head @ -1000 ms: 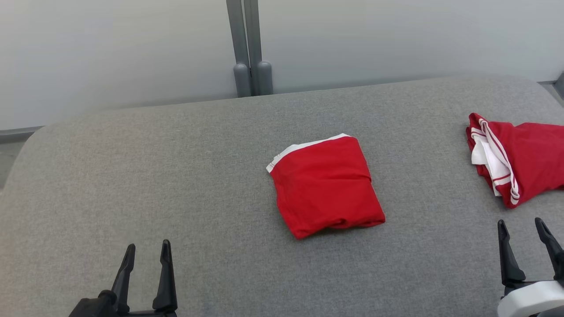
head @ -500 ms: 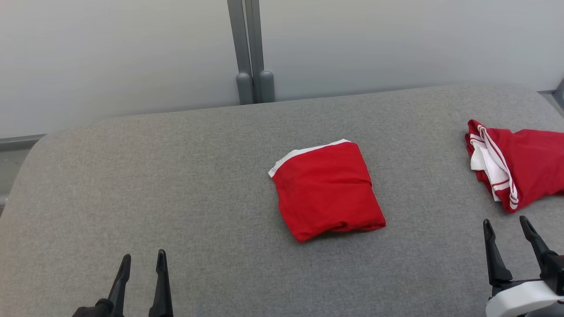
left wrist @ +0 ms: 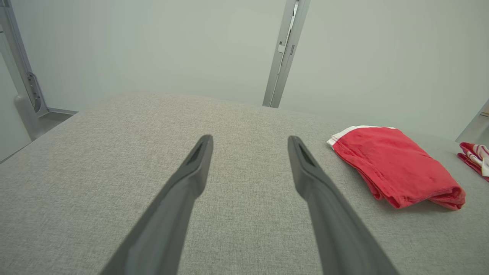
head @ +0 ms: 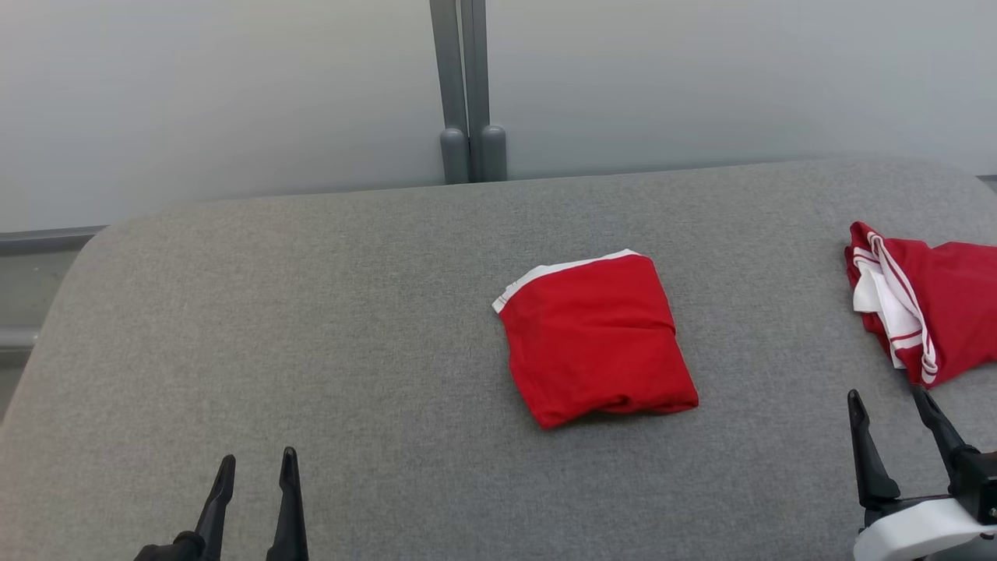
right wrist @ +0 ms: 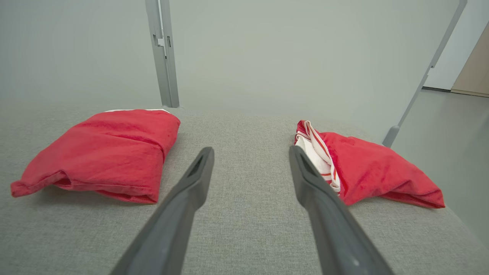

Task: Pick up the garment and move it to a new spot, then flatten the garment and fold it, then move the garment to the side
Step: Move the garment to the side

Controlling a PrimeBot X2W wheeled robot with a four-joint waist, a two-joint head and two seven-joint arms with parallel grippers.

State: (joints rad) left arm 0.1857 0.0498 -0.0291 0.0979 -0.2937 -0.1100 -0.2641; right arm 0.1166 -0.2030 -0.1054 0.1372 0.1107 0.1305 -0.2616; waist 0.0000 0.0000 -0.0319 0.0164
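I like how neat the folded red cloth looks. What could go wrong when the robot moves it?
The folded red garment is loose layers, so a pinch by the open right gripper or left gripper on just the top layer could pull it open. The other red garment lies near the edge of the table; sliding things that way might bump it off.

Pairs of things on one grey padded surface (head: 311, 312)

There are two red garments: one folded garment (head: 596, 335) near the middle of the surface and one crumpled garment (head: 931, 312) with white trim at its right edge. There are two grippers, the left gripper (head: 258, 456) and the right gripper (head: 886, 393), each with two dark fingers, four fingers in all. Behind the surface, two grey uprights (head: 467, 78) stand side by side, and the right wrist view adds one slanted post (right wrist: 420, 84).
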